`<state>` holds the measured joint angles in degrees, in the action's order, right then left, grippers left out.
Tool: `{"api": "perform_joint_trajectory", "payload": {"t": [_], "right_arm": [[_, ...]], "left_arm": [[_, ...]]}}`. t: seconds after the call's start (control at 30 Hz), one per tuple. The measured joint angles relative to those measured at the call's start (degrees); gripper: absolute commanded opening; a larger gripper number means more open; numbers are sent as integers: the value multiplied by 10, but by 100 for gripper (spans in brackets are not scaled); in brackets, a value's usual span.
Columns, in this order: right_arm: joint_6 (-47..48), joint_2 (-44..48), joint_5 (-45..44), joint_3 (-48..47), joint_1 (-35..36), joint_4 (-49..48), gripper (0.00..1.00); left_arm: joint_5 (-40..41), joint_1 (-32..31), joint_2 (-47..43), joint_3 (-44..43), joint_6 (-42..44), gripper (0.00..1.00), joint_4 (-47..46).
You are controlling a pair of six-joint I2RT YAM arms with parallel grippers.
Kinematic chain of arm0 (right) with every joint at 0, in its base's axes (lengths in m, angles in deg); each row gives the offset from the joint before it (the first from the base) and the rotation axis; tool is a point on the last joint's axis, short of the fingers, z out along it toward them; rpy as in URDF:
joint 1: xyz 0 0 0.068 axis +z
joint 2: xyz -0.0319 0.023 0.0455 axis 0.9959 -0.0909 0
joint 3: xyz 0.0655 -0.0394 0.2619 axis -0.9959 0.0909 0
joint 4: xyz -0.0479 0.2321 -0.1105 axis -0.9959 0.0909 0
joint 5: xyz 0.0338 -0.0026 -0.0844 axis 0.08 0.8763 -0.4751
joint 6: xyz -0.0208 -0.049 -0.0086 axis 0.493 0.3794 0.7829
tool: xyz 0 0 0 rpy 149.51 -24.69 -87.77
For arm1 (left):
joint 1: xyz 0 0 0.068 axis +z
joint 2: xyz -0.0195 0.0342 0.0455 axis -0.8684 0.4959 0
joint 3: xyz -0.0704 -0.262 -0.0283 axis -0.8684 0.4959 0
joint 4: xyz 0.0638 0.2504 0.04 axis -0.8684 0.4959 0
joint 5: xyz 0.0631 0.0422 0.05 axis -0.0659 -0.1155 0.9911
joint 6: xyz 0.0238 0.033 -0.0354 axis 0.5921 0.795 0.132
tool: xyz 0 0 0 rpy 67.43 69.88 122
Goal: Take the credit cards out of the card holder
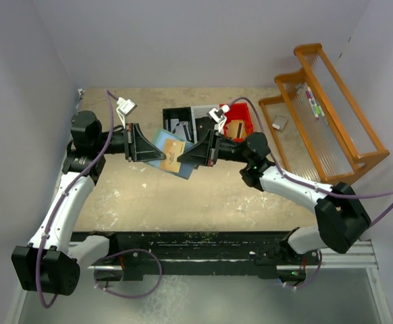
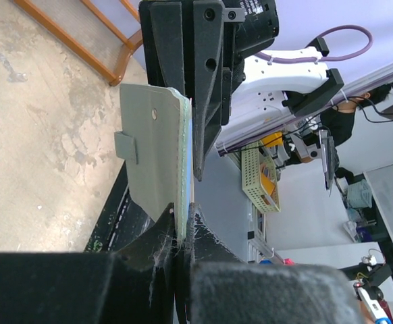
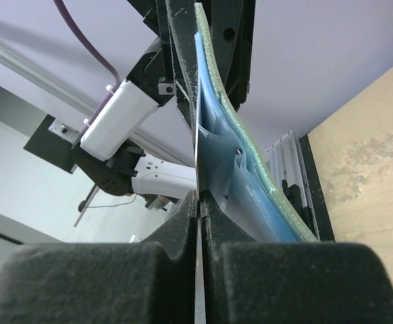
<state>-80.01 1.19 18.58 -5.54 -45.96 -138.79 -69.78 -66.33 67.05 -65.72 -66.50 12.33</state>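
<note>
The pale teal card holder [image 1: 161, 142] hangs open above the table between both arms. My left gripper [image 1: 144, 146] is shut on its left panel; in the left wrist view that grey-green panel [image 2: 152, 152] shows its broad face in my left gripper [image 2: 181, 226]. A tan-orange credit card [image 1: 175, 152] lies against the holder's inner face. My right gripper [image 1: 196, 152] is shut on a thin credit card [image 3: 197, 162], seen edge-on, so its colour is hidden. Just right of that edge are the holder's blue slots [image 3: 250, 196]. My right gripper [image 3: 198, 202] pinches the card's near end.
Black bin [image 1: 177, 121], white bin [image 1: 203, 116] and red bin [image 1: 238, 127] stand behind the grippers. An orange wooden rack [image 1: 325, 115] fills the right side, with a small grey object [image 1: 279, 121] in it. The tan table [image 1: 183, 196] lies below the holder.
</note>
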Motion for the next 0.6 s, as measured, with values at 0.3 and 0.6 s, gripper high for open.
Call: {"api": "perform_joint_trajectory", "payload": {"t": [0.3,0.6], "right_arm": [[17,38,4,18,-29,45,0],[136,149,-4,41,-129,257,0]], "left_arm": [[20,-1,8,-64,113,0,119],[22,-1,13,-112,234,0,216]]}}
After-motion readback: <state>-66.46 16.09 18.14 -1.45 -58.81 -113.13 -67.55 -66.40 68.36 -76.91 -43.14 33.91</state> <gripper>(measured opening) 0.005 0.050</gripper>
